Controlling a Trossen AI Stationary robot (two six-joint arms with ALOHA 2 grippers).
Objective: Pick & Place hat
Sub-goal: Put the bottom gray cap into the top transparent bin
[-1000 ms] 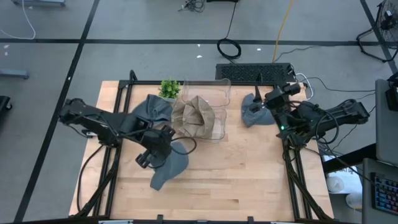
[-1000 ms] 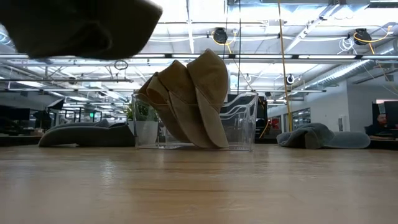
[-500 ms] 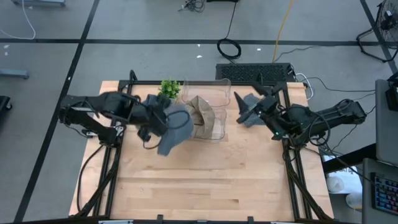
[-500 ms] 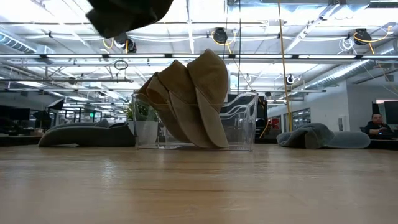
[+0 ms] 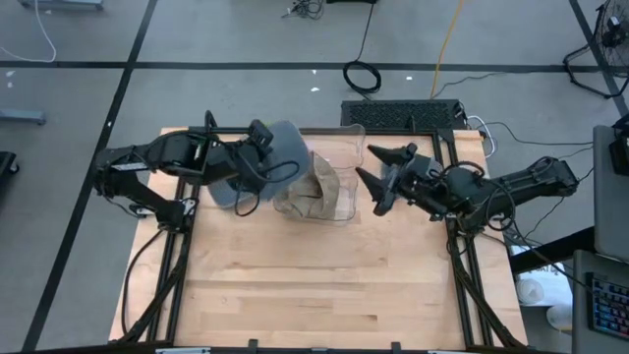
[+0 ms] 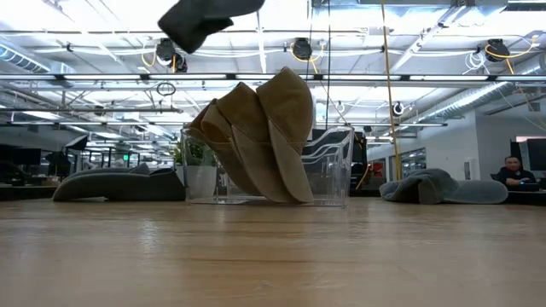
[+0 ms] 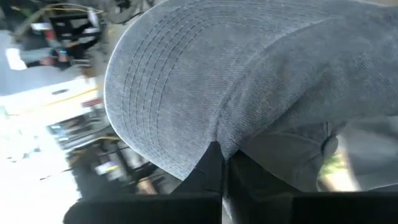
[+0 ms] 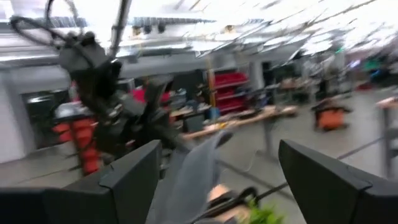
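My left gripper (image 5: 263, 140) is shut on a grey cap (image 5: 288, 149) and holds it in the air above the left part of the clear bin (image 5: 346, 147). The low view shows this cap (image 6: 205, 17) high above the bin (image 6: 328, 166). Tan caps (image 5: 313, 187) fill the bin and stick out over its rim. My right gripper (image 5: 369, 165) is open just right of the bin, fingers pointing left; its wrist view shows the wide gap (image 8: 217, 186). A second grey cap (image 5: 228, 187) lies on the table under the left arm. A third (image 6: 444, 188) lies at the right. My left gripper pinches the grey cap between its two fingers (image 7: 211, 171) where the stitched brim meets the crown (image 7: 219, 140). The cap is lifted clear of table and bin. The brim (image 7: 168, 81) spreads away beyond the fingertips and the crown (image 7: 298, 93) bulges to one side.
A small green plant (image 6: 192, 153) stands behind the bin's left end. A black grated box and cables lie past the table's far edge. The near half of the wooden table (image 5: 324, 285) is bare. A person (image 6: 516, 170) sits far off in the room.
My left gripper has carried the grey cap up from the middle of the table, toward the far edge, to above the bin. My right gripper has swung left from the grey cap at the right, toward the bin, and stayed open.
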